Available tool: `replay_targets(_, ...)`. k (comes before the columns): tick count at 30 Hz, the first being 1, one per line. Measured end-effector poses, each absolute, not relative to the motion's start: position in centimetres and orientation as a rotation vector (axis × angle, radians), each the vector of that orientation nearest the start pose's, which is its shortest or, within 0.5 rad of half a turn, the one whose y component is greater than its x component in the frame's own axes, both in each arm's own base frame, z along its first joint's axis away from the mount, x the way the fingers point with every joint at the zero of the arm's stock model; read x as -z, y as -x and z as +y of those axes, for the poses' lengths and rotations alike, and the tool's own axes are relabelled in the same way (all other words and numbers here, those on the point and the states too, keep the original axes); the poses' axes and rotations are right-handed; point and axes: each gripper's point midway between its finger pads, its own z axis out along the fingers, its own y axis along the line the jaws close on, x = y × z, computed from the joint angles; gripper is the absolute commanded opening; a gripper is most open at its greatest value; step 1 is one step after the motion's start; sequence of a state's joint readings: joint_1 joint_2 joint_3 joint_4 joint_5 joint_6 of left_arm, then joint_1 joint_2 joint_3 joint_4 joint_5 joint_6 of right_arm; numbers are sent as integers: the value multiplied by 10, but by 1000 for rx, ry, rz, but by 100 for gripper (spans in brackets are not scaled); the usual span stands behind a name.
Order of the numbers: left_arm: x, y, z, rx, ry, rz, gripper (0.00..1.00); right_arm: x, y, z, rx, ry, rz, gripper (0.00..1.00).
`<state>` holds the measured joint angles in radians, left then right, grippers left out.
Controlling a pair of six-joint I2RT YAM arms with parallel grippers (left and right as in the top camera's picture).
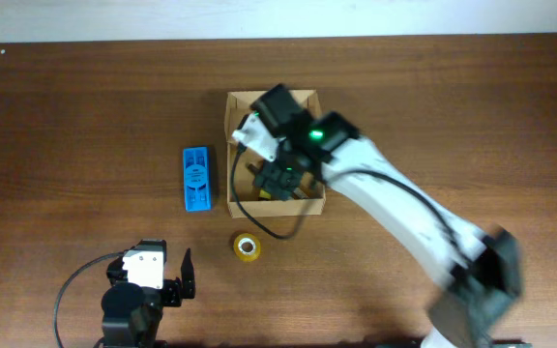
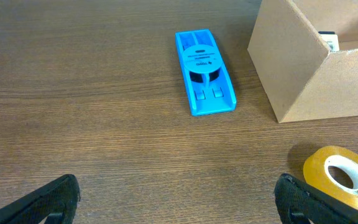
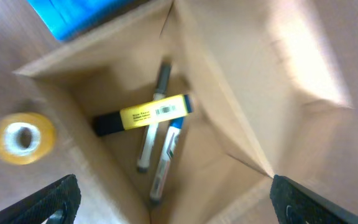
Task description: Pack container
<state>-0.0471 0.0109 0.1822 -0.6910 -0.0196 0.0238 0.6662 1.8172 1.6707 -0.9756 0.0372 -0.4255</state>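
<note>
The tan cardboard container (image 1: 232,106) stands open at the table's middle back; it shows in the left wrist view (image 2: 294,68) and the right wrist view (image 3: 222,74). Inside lie a yellow-and-black block (image 3: 145,114), a grey marker (image 3: 152,118) and a blue-and-white marker (image 3: 165,158). My right gripper (image 1: 277,180) hangs over the box, open and empty, its fingertips wide apart (image 3: 173,202). My left gripper (image 1: 174,280) rests low near the front left, open and empty (image 2: 179,202).
A flat blue plastic eraser block (image 1: 196,179) lies left of the box, also in the left wrist view (image 2: 204,71). A yellow tape roll (image 1: 247,246) lies in front of the box, near my left gripper's right finger (image 2: 342,176).
</note>
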Motion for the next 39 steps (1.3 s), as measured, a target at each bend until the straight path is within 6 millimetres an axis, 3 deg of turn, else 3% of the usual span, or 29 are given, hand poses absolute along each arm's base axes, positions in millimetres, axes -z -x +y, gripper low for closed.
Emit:
replay_targets(2,-95,-201,-6,-6,-62,2090,100,-242,-334,254,-55,1285,2194,99)
replay_targets(6,-95,-201,-6,-6,-62,2089,100,-310,-304,225,-82,1168,2094,99)
replay_targets(8,-95,-201,-6,-6,-62,2089,100,-335,-285,194,-78,1077,2091,99)
replay_targets(13,-95,-201,-6,-6,-62,2089,100,-333,-259,143,-61,886,2113,99)
replay_targets(15,-95,-201,-6,-6,-62,2088,100,-331,-234,123,-81,797,2068,99)
replay_targets(17,-95,-200,-6,-6,-62,2090,100,-343,-205,104,-133,668,1937,99)
replay_targets(20,-95,-200,-6,-6,-62,2090,100,-335,-171,82,-185,562,1848,99)
replay_targets(22,-95,-201,-6,-6,-62,2090,99,-317,-157,73,-213,514,1834,99)
replay_targets(26,-95,-201,-6,-6,-62,2090,100,-289,-146,66,-238,473,1834,99)
replay_targets(39,-95,-201,-6,-6,-62,2089,100,-289,-142,64,-255,449,1823,99)
